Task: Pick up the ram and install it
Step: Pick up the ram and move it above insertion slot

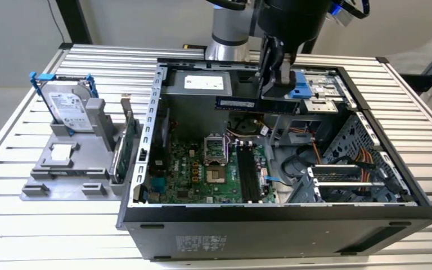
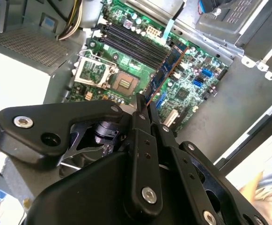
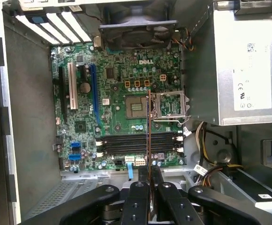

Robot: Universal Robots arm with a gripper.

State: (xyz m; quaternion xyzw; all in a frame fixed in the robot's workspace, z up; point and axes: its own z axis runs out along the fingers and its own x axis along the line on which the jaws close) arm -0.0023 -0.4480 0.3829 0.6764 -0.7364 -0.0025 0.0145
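My gripper (image 1: 278, 94) hangs over the open computer case (image 1: 276, 228), shut on the ram (image 1: 255, 104), a long dark stick held level above the motherboard (image 1: 201, 174). In the first wrist view the ram (image 2: 165, 69) (image 3: 149, 131) appears edge-on, running out from between the black fingers (image 2: 140, 123) (image 3: 138, 197). Below it lie the black memory slots (image 3: 138, 143) (image 2: 131, 44) (image 1: 247, 175), which stand apart from the stick. In the first wrist view the stick crosses the slots at a right angle.
A grey hard drive in a blue frame (image 1: 70, 109) stands on a grey holder (image 1: 62, 171) at the exterior view's left, with a green expansion card (image 1: 126, 149) beside the case wall. Inside the case are the power supply (image 1: 201, 84), the CPU socket (image 1: 214, 147) and orange cables (image 1: 351, 163).
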